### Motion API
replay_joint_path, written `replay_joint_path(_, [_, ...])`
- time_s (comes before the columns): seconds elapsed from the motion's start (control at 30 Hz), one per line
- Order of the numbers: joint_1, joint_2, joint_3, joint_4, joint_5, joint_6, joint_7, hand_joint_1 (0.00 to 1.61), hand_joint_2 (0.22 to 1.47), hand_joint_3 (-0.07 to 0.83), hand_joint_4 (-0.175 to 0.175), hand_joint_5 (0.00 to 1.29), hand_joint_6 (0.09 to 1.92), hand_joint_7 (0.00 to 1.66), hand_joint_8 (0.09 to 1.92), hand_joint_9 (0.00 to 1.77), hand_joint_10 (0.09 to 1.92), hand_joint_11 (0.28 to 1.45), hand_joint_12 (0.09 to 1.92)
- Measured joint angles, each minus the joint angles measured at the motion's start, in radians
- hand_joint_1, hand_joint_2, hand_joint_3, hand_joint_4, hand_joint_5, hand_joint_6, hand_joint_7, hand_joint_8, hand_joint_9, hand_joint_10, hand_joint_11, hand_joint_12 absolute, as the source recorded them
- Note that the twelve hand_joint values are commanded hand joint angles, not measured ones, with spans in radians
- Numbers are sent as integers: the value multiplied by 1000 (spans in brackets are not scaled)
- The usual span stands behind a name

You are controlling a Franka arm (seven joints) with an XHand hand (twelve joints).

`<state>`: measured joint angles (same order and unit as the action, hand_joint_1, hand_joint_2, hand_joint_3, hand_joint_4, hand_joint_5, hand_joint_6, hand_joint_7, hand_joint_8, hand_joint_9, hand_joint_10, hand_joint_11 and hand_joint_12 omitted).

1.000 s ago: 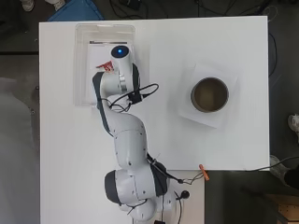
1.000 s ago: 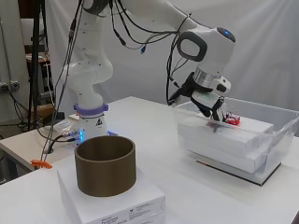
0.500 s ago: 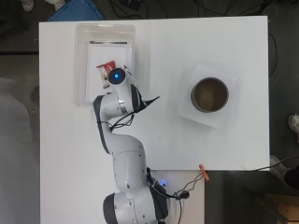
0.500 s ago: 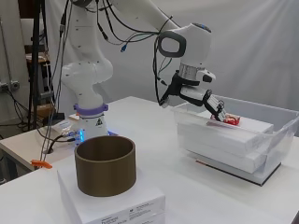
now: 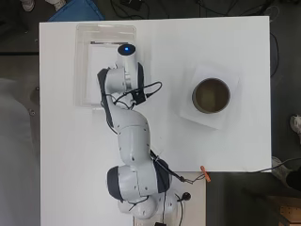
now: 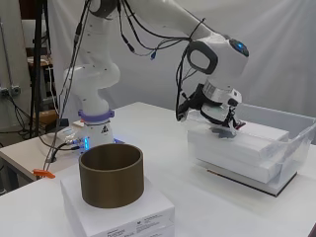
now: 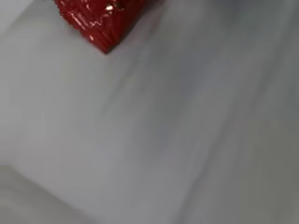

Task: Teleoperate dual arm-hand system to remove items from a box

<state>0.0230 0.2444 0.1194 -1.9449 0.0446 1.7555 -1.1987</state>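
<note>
While the brown ring [image 6: 111, 181] stands on a white packet [image 6: 118, 212] well apart from the clear box [image 6: 276, 148] on the desk [image 5: 235, 150], the hand [image 6: 229, 118] hangs inside that box; its fingers can be made out in the side view. A red item [image 7: 100, 18] lies on the box's white floor.

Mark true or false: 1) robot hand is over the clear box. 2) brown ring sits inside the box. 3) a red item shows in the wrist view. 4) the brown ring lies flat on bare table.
1) True: the robot hand is over the clear box.
2) False: the brown ring stands outside, away from the box.
3) True: a red item shows at the wrist view's edge.
4) False: it rests on a white packet.
</note>
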Motion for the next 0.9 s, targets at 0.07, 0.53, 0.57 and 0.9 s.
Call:
replay_joint_path(0.07, [-3,-49,-20,-72,29,12,-40,1251,1085,-1,-146,1011,718,1128,1026,1270,1127,724,1437])
replay_joint_path(0.53, [22,-541,6,-208,1,182,-76,1259,1111,2,-175,945,801,1067,1102,1194,1238,689,1472])
replay_joint_path(0.57, [21,-553,-1,-212,-17,173,-59,1253,1127,3,-175,908,846,1039,1155,1179,1287,669,1459])
replay_joint_path(0.9, [-32,-703,-368,-362,-126,204,-69,1242,1157,1,-175,814,1008,1014,1187,1215,1234,696,1517])
